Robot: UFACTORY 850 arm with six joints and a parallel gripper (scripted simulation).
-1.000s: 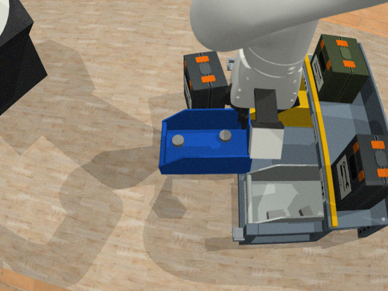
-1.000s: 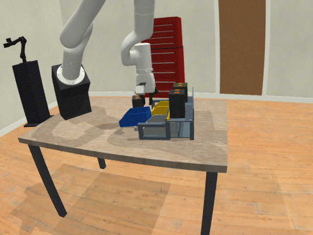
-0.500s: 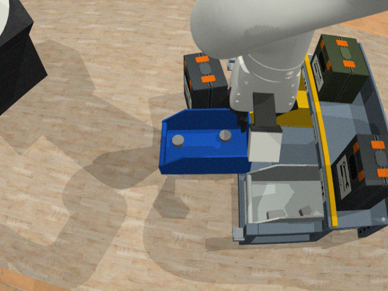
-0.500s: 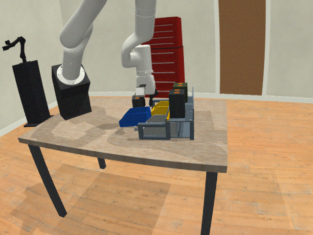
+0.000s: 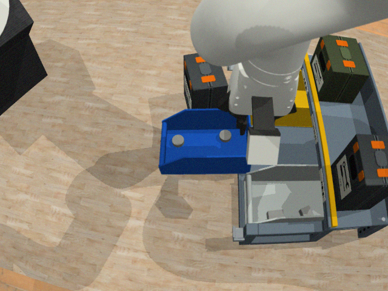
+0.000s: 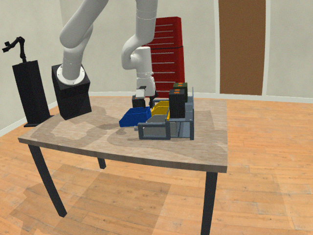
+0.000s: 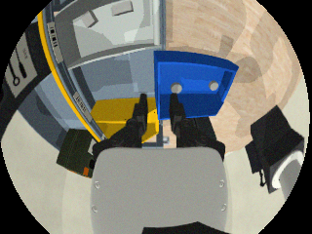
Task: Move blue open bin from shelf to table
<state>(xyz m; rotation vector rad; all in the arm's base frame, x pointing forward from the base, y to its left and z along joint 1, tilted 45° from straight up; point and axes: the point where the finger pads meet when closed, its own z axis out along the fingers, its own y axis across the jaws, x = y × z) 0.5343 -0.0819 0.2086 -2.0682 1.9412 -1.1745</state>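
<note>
Tool (image 5: 254,132) (image 6: 147,106) (image 7: 158,101) partly open, gripping nothing, its fingers apart across the blue bin's (image 5: 200,137) (image 6: 135,117) (image 7: 195,75) back wall, contact unclear.

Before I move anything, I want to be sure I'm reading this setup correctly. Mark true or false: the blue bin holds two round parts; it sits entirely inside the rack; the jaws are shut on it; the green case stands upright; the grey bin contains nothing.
The blue bin holds two round parts. True.
It sits entirely inside the rack. False: it juts out past the front.
The jaws are shut on it. False: they stand apart.
The green case stands upright. True.
The grey bin contains nothing. False: grey blocks lie inside.
</note>
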